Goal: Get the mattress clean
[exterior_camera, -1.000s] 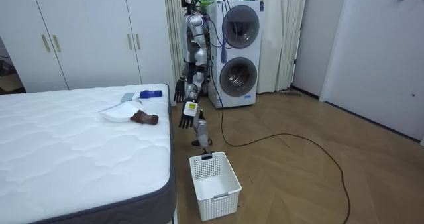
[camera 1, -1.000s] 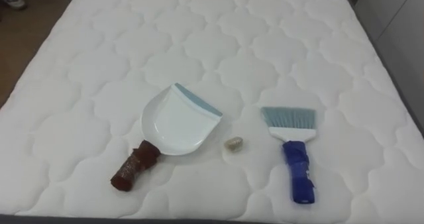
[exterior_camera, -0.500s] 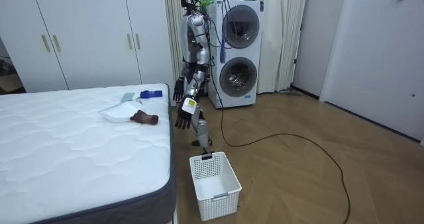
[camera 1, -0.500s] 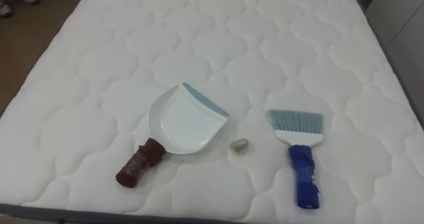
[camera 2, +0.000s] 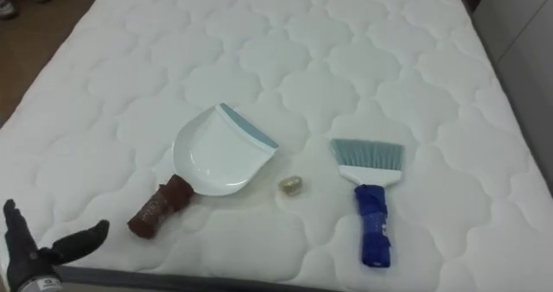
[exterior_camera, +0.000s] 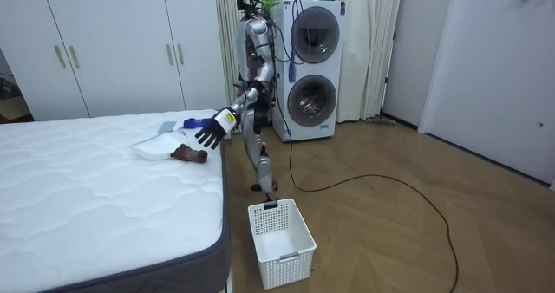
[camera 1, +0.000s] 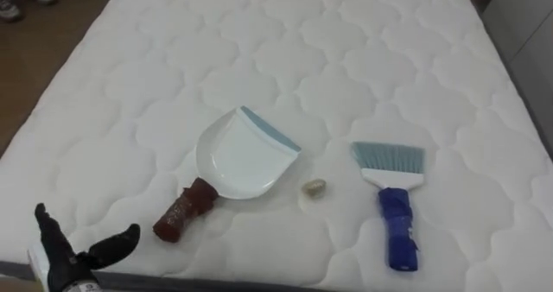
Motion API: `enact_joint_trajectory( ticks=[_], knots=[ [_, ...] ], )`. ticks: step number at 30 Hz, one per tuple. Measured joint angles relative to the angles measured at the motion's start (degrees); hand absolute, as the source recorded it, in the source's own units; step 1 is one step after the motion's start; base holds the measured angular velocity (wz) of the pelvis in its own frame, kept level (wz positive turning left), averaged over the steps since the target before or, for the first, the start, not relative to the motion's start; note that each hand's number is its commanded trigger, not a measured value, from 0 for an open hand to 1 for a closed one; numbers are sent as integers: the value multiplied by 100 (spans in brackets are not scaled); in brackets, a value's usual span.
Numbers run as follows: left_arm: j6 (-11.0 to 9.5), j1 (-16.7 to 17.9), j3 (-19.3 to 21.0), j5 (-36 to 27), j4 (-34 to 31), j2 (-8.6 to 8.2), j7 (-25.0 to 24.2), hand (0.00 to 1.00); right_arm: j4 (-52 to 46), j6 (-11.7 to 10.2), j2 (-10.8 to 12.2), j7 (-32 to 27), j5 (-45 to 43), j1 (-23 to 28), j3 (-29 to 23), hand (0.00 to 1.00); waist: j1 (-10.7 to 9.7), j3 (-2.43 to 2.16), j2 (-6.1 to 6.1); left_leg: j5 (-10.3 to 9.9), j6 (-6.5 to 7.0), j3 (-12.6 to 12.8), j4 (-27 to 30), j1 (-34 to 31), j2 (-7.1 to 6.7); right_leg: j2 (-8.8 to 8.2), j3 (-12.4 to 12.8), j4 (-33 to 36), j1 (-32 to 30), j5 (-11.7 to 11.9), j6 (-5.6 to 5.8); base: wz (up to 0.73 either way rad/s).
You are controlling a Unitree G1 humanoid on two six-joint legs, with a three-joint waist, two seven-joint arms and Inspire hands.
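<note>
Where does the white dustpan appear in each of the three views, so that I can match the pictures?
Left eye view: the dustpan lies a little left of centre on the mattress.
Right eye view: the same place, slightly further left.
Room view: in the picture's left part, near the mattress edge by the robot.
Shared landmark: the blue-handled brush beside it.

Left arm: stretched forward, at the near left corner of the bed [camera 1: 363, 59].
Left hand [camera 1: 69, 259]: dark fingers straight and spread, thumb apart, holding nothing.
Stance: upright beside the bed.
</note>
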Motion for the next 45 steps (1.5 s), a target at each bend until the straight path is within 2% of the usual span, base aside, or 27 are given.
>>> enact_joint_trajectory(
  ticks=[5, 11, 18, 20, 26, 34, 45],
  knots=[
    [0, -82, -455, 5, -26, 61, -5, 0, 0, 2, 1, 106, 8, -18, 80, 0, -35, -26, -51, 0, 0, 6, 10, -21, 2, -3, -22, -4, -10, 1, -1, 0],
    [0, -383, -739, 46, -26, 114, -45, 0, 6, 2, -7, 187, -23, -161, 312, 0, -157, 5, -11, 0, 0, -11, 21, -101, 1, 0, 52, -12, -40, 1, 0, 2],
    [1, -649, -970, 45, -26, 182, -123, 0, 0, 8, -13, 227, 113, -256, 452, 0, -238, -4, 15, 1, -2, -17, 170, -388, -6, -5, 75, -5, -288, 3, -5, 2],
    [1, -725, -1041, 46, -25, 187, -148, 0, 4, 15, -21, 245, 117, -327, 526, 0, -305, 7, 39, 1, -2, -33, 176, -447, -8, -6, 79, -8, -336, 3, -5, 4],
    [2, -803, -1100, 65, 130, 192, -218, 0, 32, 13, -21, 206, 108, -433, 524, 0, -476, 37, 94, 2, -3, -28, 208, -611, -10, -3, 73, -4, -470, 3, -5, 0],
    [3, -1034, -1115, 56, 585, 187, -211, 0, 163, 38, -24, 64, 205, -538, 521, 0, -530, 57, 121, 2, -3, -48, 247, -732, -12, -6, 53, 1, -570, 3, -5, 0],
    [5, -1143, -1104, 59, 788, 184, -216, 0, 261, 75, -23, 42, 204, -628, 521, 0, -621, 65, 107, 2, -3, -42, 242, -821, -10, -7, -18, 1, -652, 4, -6, 1]
  ],
)
